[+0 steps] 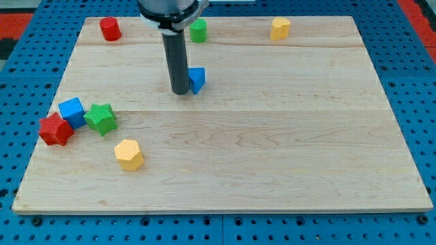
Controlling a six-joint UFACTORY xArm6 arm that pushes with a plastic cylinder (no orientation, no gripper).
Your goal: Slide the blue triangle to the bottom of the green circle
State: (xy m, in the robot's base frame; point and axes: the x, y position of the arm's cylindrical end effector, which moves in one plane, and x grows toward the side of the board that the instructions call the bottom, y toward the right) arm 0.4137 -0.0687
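Observation:
The blue triangle (197, 79) lies on the wooden board, in the upper middle of the view. The green circle (198, 30) stands near the board's top edge, directly above the triangle with a gap between them. My tip (180, 91) rests on the board right against the triangle's left side, slightly below its middle. The dark rod rises from the tip and hides the board just left of the green circle.
A red cylinder (110, 29) is at the top left and a yellow block (280, 28) at the top right. At the left edge sit a red star (54, 130), a blue cube (72, 111) and a green star (101, 119). A yellow hexagon (129, 154) lies below them.

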